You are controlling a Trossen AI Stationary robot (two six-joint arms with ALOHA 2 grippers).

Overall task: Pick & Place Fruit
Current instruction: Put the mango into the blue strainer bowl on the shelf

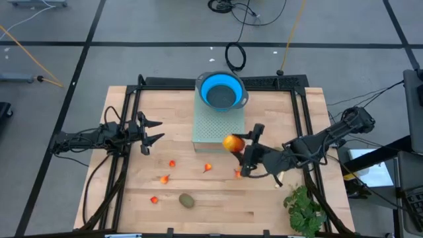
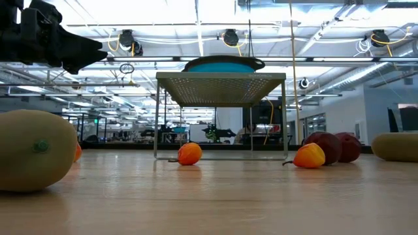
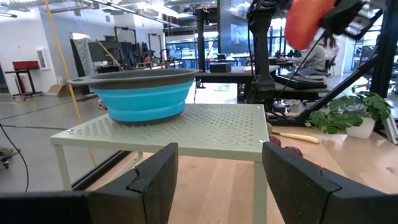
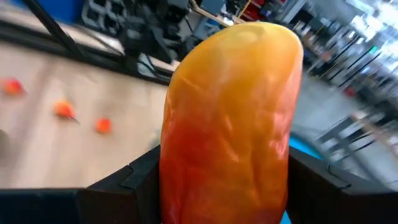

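Carry step in hand: right gripper closed on the orange-red oblong fruit, held clear of the table; blue bowl lies ahead on the rack, so next move needs travel over its rim before release

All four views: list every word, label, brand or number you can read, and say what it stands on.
None can be read. The blue bowl, the perforated stand, the wooden table and the orange-red fruit in the right gripper carry no print; background signs and screens are too blurred.
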